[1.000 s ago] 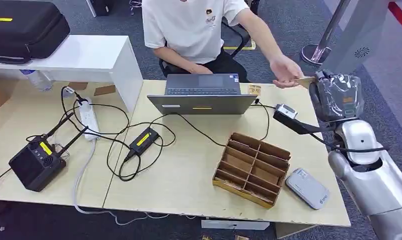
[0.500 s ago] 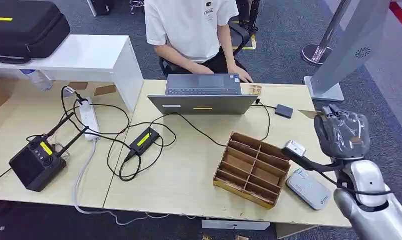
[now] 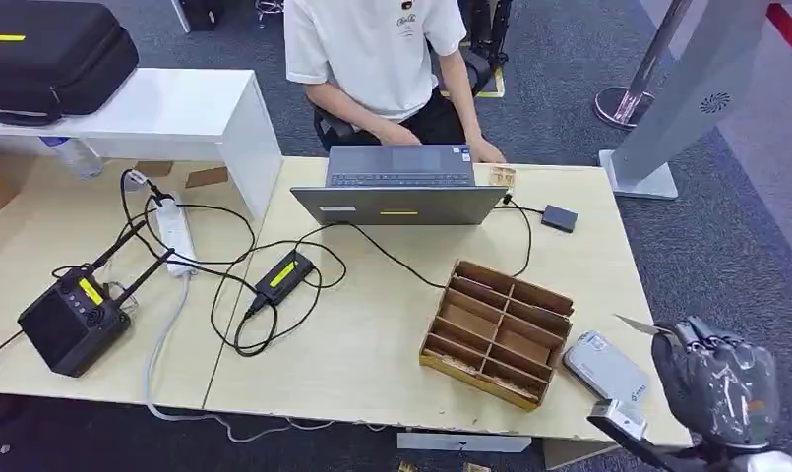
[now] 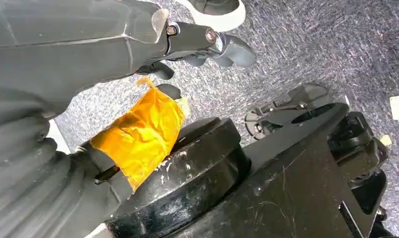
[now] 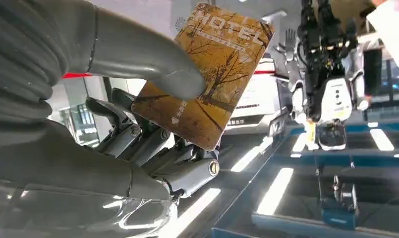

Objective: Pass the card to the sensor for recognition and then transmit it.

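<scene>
One card is in play. In the head view the right hand holds it edge-up just beside the grey sensor at the table's near corner, probably to bring it over the reader.

In the left wrist view the left hand hangs over carpet, fingers loosely spread and holding nothing.

In the right wrist view the thumb pins the card's printed face against the fingers, leaving most of it exposed for reading.

Bare tabletop lies between the divided cardboard tray and the cables. The tray crowds the grey sensor, seemingly leaving a narrow gap.
</scene>
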